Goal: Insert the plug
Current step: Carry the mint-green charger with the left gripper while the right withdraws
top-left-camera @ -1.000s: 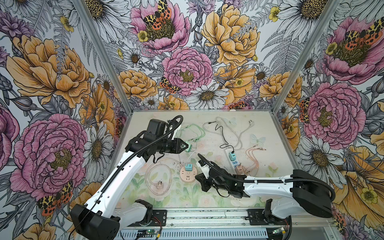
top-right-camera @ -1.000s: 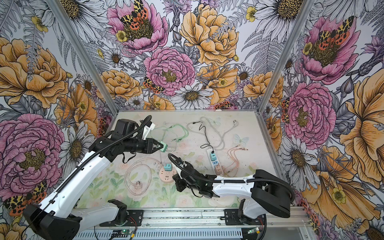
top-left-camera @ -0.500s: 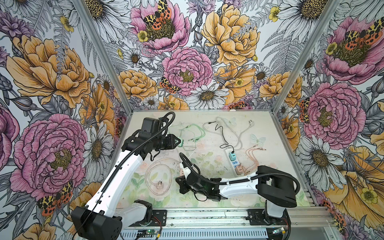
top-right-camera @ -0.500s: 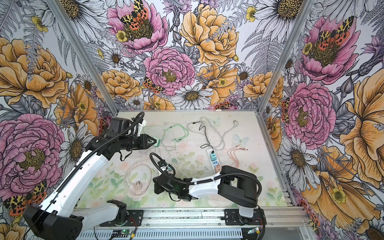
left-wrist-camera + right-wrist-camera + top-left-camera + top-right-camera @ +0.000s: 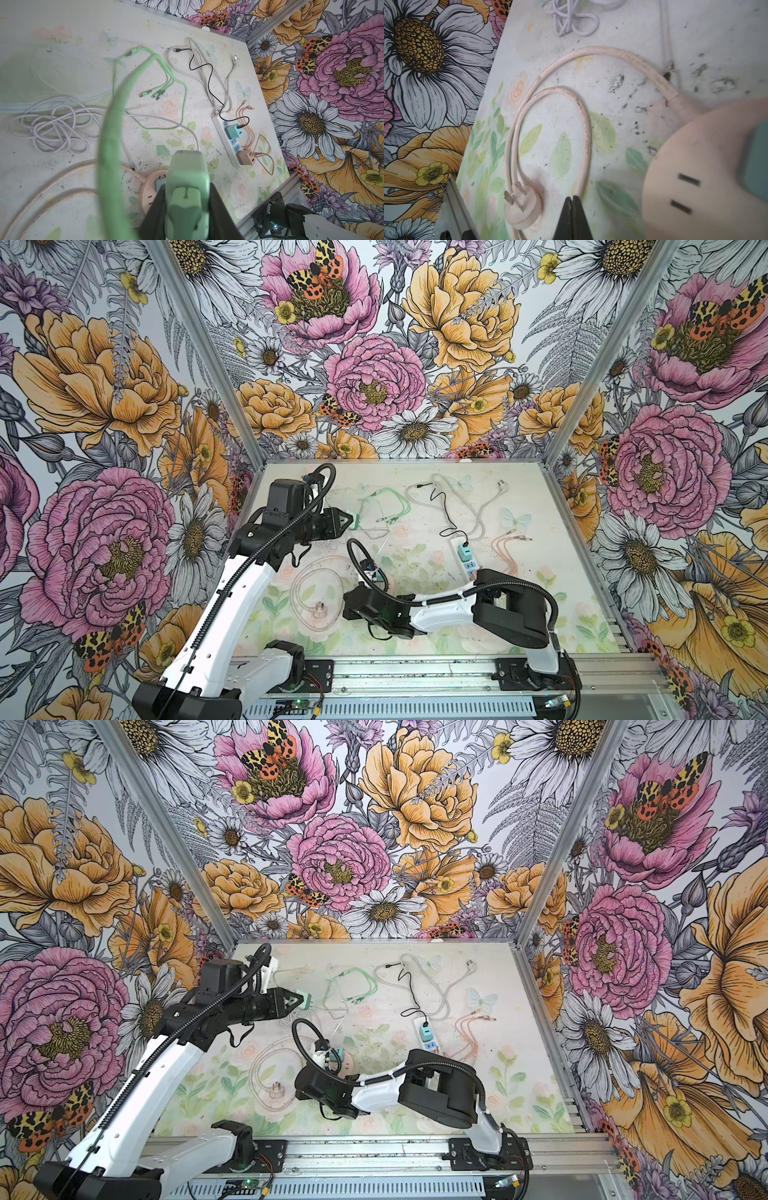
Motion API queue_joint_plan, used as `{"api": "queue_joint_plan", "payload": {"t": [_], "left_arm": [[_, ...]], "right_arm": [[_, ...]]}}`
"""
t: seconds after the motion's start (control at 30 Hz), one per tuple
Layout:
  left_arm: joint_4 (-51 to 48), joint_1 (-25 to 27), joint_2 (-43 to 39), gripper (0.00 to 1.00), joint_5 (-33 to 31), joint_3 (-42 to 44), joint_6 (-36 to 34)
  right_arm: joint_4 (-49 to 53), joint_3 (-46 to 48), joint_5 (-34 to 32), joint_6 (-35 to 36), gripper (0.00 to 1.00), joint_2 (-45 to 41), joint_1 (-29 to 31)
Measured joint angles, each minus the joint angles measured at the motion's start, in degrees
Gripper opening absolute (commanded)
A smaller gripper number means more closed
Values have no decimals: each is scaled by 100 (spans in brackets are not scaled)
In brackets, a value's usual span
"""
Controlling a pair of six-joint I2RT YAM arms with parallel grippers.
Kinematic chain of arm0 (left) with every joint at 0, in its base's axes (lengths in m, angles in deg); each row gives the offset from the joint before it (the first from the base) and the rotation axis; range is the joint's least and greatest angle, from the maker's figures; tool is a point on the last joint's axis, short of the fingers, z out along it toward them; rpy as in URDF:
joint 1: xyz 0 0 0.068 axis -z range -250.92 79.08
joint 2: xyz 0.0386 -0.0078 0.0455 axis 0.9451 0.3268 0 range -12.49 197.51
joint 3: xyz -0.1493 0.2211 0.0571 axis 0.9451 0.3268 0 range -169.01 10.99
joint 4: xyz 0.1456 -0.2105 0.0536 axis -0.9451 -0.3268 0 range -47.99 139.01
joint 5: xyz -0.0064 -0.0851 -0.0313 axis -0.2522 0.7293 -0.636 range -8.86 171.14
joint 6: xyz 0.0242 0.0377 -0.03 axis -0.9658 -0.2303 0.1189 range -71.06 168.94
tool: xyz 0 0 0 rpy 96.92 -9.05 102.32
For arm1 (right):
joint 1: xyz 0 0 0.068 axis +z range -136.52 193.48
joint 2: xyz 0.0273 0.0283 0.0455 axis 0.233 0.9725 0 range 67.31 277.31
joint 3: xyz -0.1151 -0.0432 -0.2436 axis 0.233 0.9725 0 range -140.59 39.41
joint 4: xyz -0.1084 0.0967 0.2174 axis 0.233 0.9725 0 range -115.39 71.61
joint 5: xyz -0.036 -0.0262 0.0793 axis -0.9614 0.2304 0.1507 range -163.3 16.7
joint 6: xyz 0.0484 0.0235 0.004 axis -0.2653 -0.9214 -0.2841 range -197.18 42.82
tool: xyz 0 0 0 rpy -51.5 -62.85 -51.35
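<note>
Mint-green plug (image 5: 187, 166) is off the table (image 5: 62, 79), clamped in the left pincer (image 5: 187, 207), with its green cable (image 5: 108, 135) looping away slack. It seems carried high to clear the tangle and line up over the round pink socket hub (image 5: 148, 187) just beneath. Right pincer (image 5: 572, 200), tips pressed together and empty, sits low beside that hub, probably to brace it. White power strip (image 5: 226, 135) lies well apart.

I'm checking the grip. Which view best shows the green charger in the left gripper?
The left wrist view: the green charger fills the foreground, clamped in the left gripper. Both top views show only a small mint corner past its tip. The right wrist view misses it.
</note>
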Motion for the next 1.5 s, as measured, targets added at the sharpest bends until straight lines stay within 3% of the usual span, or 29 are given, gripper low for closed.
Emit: {"api": "queue_joint_plan", "payload": {"t": [0.47,0.87,1.13,1.5], "left_arm": [[15,-31,-118,0,22,199,2],[17,203,-337,0,-17,544,24],[153,785,11,0,-179,557,22],[501,1963,1565,0,-289,-894,-612]], "right_arm": [[190,750,-289,-732,0,-304,-424],[835,1698,-350,-398,0,-1449,-525],[1362,1812,-188,459,0,-2833,-199],[2911,3362,-894,-44,0,-6413,-122]]}}
